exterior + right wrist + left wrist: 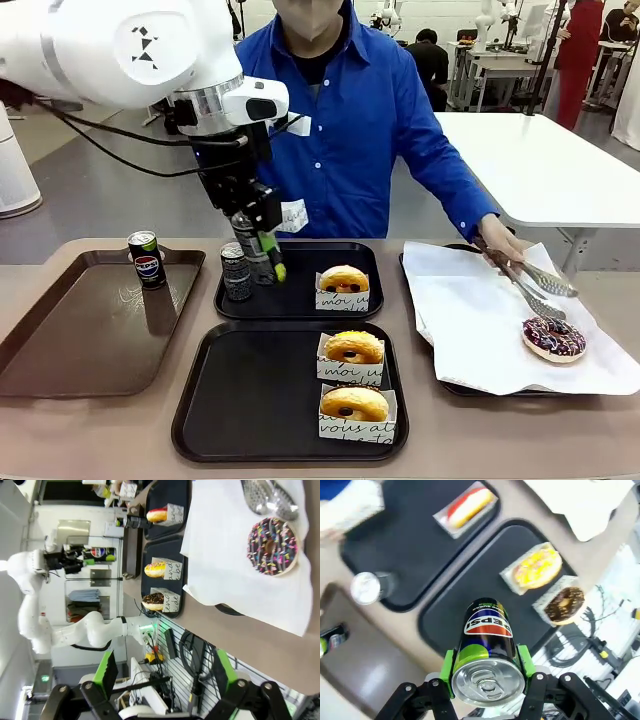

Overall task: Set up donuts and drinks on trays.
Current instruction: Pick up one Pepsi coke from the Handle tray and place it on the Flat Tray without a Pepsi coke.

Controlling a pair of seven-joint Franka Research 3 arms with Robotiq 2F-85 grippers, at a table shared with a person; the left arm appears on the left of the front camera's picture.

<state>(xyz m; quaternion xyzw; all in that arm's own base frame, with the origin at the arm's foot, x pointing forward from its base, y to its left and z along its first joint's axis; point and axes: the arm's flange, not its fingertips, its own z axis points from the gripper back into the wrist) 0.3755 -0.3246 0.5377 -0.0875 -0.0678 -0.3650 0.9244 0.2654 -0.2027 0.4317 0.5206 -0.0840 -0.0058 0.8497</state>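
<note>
Clamped between my left gripper's green pads is a Pepsi can, silver top toward me, held in the air over the near tray. That tray already carries two sleeved donuts at one end, so I judge the can should go down upright on the bare black stretch, well apart from them, and I should let go only once its base sits flat. My right gripper hangs with its jaws spread, holding nothing. Farther off, the far tray has a dark can and one donut. Another Pepsi can stands on the brown tray. "PEPSI" reads clearly on mine; the sleeves show script like "moi" and "vous". Beyond, a person's hand holds tongs over white paper with a sprinkled donut.
</note>
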